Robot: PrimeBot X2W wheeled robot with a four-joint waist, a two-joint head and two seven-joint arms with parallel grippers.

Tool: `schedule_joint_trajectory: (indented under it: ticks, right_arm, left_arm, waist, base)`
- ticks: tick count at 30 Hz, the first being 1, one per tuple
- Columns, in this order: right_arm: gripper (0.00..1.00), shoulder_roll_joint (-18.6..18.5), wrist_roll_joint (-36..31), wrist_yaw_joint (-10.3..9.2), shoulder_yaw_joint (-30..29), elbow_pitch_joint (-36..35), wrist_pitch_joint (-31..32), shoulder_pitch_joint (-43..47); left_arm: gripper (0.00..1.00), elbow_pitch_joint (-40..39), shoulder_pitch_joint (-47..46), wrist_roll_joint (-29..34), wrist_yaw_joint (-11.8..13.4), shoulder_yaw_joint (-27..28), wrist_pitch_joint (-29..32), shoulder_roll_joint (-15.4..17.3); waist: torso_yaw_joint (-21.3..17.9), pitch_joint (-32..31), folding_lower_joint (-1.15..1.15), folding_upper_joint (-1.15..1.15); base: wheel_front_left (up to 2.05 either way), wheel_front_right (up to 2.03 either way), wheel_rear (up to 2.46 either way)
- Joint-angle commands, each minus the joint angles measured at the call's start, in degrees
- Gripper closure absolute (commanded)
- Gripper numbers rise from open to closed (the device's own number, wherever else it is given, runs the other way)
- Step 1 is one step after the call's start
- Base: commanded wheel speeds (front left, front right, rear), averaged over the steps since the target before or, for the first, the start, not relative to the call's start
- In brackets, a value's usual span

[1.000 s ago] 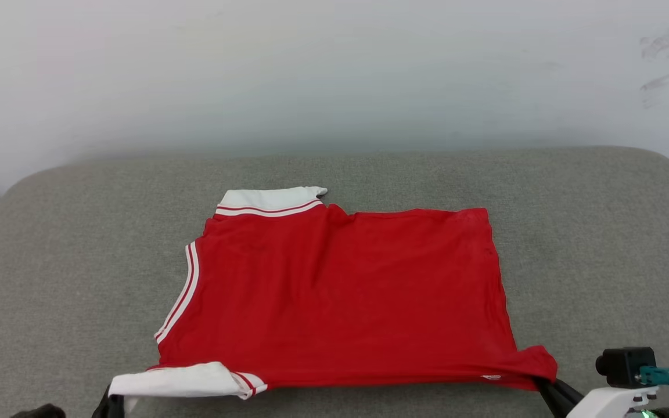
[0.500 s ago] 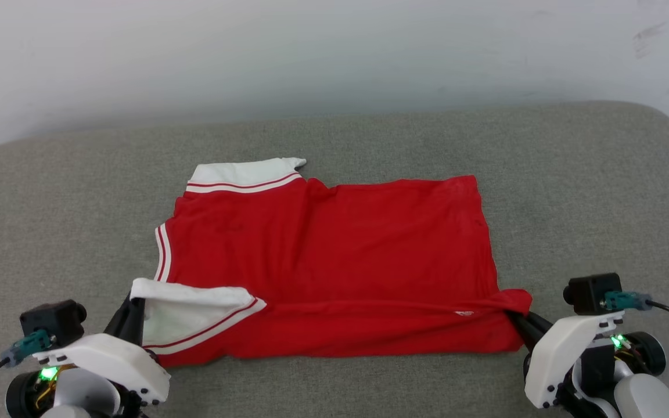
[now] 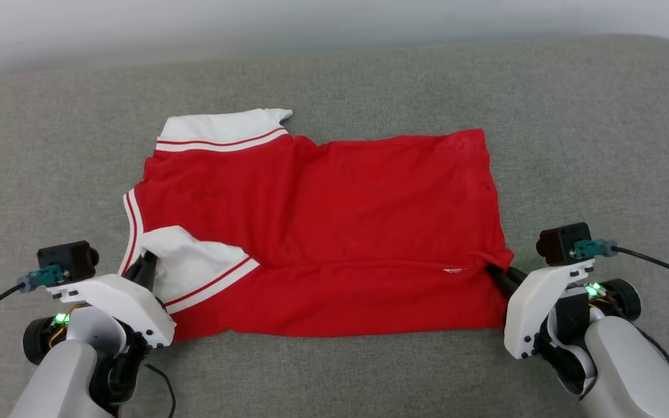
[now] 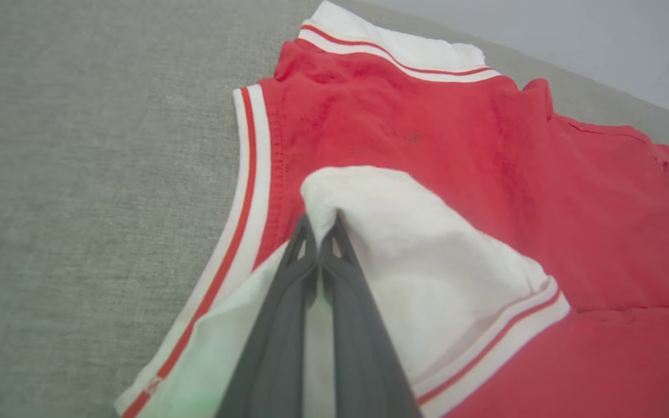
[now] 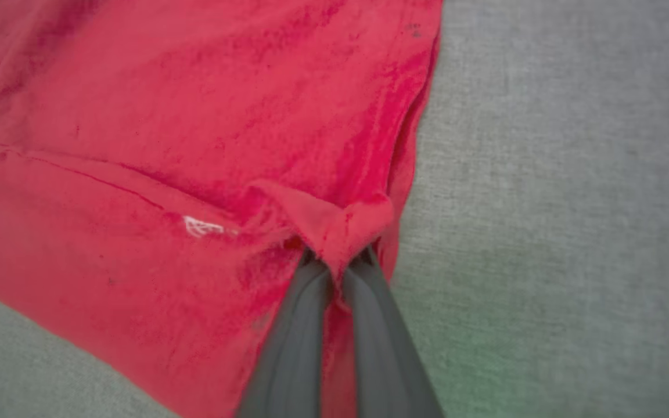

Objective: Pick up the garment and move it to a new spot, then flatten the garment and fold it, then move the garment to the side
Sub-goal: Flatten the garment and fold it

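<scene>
Fold in progress: my left gripper (image 3: 147,262) and right gripper (image 3: 494,270) each pinch a near corner of the garment (image 3: 340,220), spread on the grey cushion (image 3: 572,116). Uneven carrying could skew the crease, and the thin cloth could slip free.

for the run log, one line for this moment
phase: fold | left gripper: shut on garment, white corner | right gripper: shut on red corner | near edge doubled over

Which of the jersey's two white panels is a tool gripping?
The near white panel, pinched by the left tool and folded over the garment; the far white panel lies flat, untouched.
</scene>
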Motion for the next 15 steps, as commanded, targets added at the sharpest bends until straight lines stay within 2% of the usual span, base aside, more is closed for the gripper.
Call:
schedule_joint_trajectory:
  ticks: [1,2,3,4,5,10,15]
  right_arm:
    - [0.0,0.1,0.1,-0.04,0.9,2.0,-1.1,-1.1]
    - [0.0,0.2,0.3,-0.05,1.2,3.1,-1.8,-1.5]
    - [0.0,0.1,0.5,-0.07,1.6,4.1,-2.5,-1.7]
    - [0.0,0.0,0.6,-0.07,1.9,5.0,-3.3,-1.7]
    - [0.0,-0.1,0.7,-0.07,2.2,5.7,-4.3,-1.8]
    - [0.0,-0.7,1.2,-0.05,3.5,6.4,-10.8,-1.5]
    - [0.0,-1.0,1.4,-0.04,2.7,4.8,-16.9,0.1]
  left_arm:
    - [1.0,1.8,-1.2,-0.7,-1.0,-0.3,0.4,-0.6]
    - [0.84,2.9,-1.7,-1.3,-1.5,-0.4,0.7,-0.9]
    - [0.47,3.7,-2.1,-1.8,-1.9,-0.3,0.8,-1.2]
    - [0.04,4.6,-2.5,-1.8,-2.2,-0.1,0.4,-1.2]
    - [0.0,5.4,-2.7,-2.1,-2.4,-0.1,0.3,-1.2]
    - [0.0,8.7,-3.4,-3.2,-4.0,0.3,-0.8,-1.6]
    - [0.0,9.8,-4.1,-2.9,-4.8,0.5,-1.8,-0.7]
  waist:
    - [-0.3,0.9,-0.01,0.0]
    - [-0.3,1.0,-0.01,0.0]
    - [-0.3,1.1,-0.01,0.0]
    - [-0.3,1.1,-0.01,0.0]
    - [-0.3,1.1,-0.01,0.0]
    - [-0.1,-0.5,-0.01,0.0]
    - [0.0,-2.6,-0.01,0.0]
  base:
    - [0.0,0.0,0.0]
    - [0.0,0.0,0.0]
    - [0.0,0.0,0.0]
    - [0.0,0.0,0.0]
    - [0.0,0.0,0.0]
    - [0.0,0.0,0.0]
    - [0.0,0.0,0.0]
